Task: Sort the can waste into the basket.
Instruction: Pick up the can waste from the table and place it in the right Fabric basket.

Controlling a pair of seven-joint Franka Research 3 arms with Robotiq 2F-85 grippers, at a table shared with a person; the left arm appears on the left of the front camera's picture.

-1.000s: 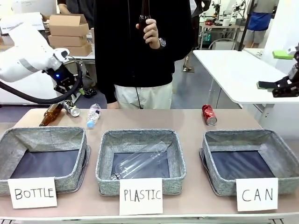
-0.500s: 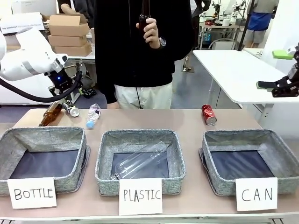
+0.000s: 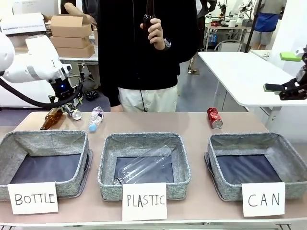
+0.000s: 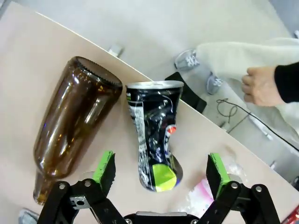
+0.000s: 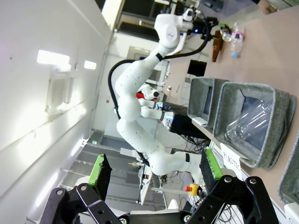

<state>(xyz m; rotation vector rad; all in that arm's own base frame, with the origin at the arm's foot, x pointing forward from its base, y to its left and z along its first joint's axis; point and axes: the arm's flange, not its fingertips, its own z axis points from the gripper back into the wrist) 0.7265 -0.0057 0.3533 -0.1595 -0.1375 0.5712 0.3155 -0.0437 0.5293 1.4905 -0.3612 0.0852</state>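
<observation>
The silver can [image 3: 73, 112] with dark print lies dented on the table's far left, between a brown bottle and a small plastic bottle. My left gripper [image 3: 68, 99] hovers open just above it. In the left wrist view the can [image 4: 154, 133] lies between the spread green pads [image 4: 105, 166], and the gripper [image 4: 161, 165] does not touch it. The red can [image 3: 214, 118] lies on its side behind the grey CAN basket [image 3: 244, 138], which holds nothing. My right gripper [image 3: 288, 89] hangs open at the far right, well above the table; its own view shows the gripper [image 5: 155, 169] with nothing in it.
A brown glass bottle [image 3: 50, 118] lies close to the silver can's left side, and a small clear bottle [image 3: 96, 118] lies to its right. The PLASTIC basket [image 3: 144, 139] holds a clear bottle; the BOTTLE basket [image 3: 43, 138] is beside it. A person across the table holds a brown bottle [image 3: 147, 20].
My left arm has swung back and left, and its gripper has sunk slightly towards the silver can. The cans, the right arm and the person have stayed put.
</observation>
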